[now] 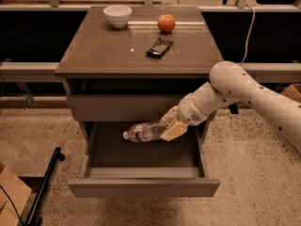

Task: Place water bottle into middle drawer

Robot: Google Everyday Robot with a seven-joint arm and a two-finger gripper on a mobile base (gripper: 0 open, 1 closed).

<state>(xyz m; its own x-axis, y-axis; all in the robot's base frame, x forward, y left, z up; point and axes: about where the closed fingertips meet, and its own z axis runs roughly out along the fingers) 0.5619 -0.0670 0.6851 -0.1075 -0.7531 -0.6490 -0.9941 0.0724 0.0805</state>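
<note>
Camera view. I see the arm [244, 91] entering from the picture's right edge. Its white forearm slopes down and toward the picture's left, past the desk's [103, 55] front corner. The wrist bends below the desk top, level with the closed upper drawer [122, 108]. The gripper [170, 126] sits at the end of the wrist, over the right half of the middle drawer [143, 187], which is pulled out toward the camera.

The gripper's tan fingers [173, 132] are clenched on the water bottle [143, 132], holding it at its base end. The bottle lies nearly horizontal, with its capped neck pointing toward the picture's left and tilted slightly down. It is inside the outline of the drawer's dark tray, near the tray's back. I cannot tell whether it touches the tray floor.

On the desk top stand a white bowl [117, 15] at the back left and an apple [166, 23] at the back centre. A flat black packet [159, 47] lies nearer the front, just below the apple. All three are well apart from the gripper.
</note>
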